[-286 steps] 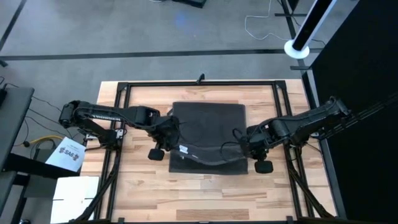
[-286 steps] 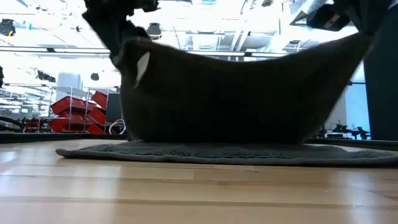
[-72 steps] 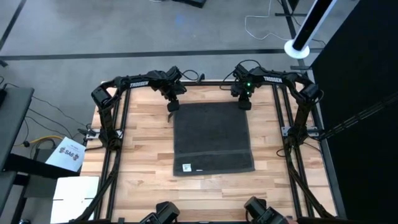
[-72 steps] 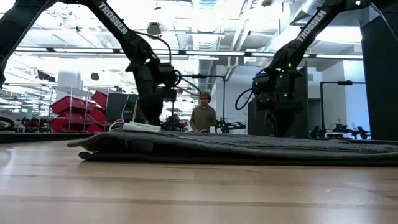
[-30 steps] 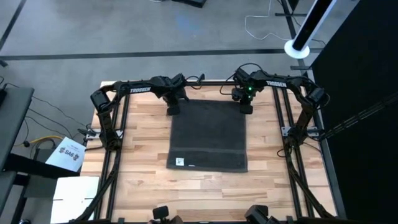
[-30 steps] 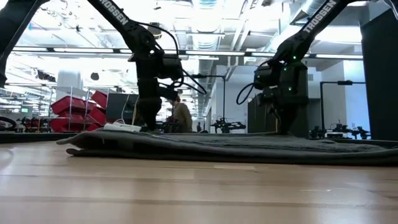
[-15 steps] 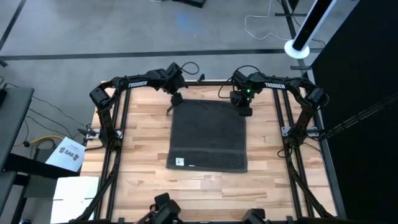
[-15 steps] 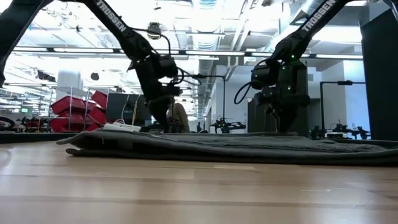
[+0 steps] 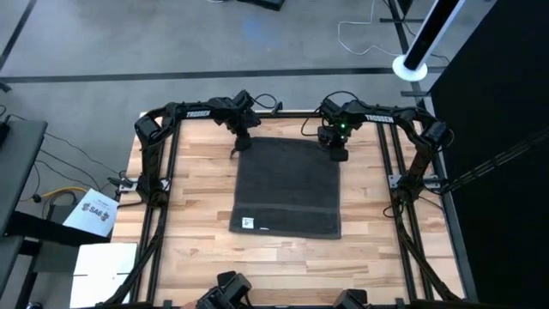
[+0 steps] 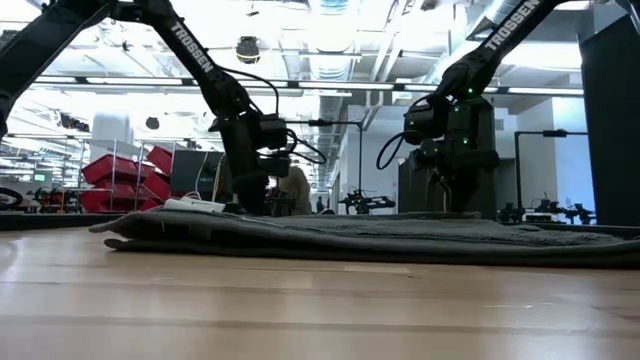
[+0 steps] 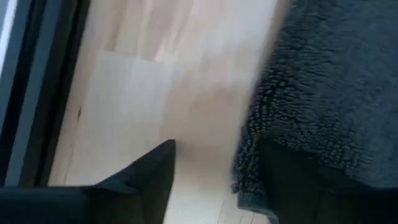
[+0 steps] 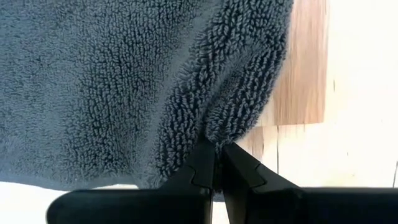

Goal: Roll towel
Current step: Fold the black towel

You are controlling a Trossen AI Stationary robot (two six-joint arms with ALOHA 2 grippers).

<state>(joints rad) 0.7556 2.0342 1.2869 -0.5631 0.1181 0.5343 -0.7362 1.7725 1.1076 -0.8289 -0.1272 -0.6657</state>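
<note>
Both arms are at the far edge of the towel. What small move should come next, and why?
Probably close the left tool on its far corner of the towel. Its fingers are open, with the corner between them, while the right tool is shut on the other far corner. With both corners held, the rolling could start evenly.

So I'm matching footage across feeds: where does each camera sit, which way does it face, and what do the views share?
High view: above the table, looking straight down on the flat towel, both arms at its far corners.
Low view: table-top height, looking level across the towel into the room; both arms descend behind it.
Left wrist view: left gripper open beside the towel's corner.
Right wrist view: right gripper shut on the towel's edge.
All four share the towel.
</note>
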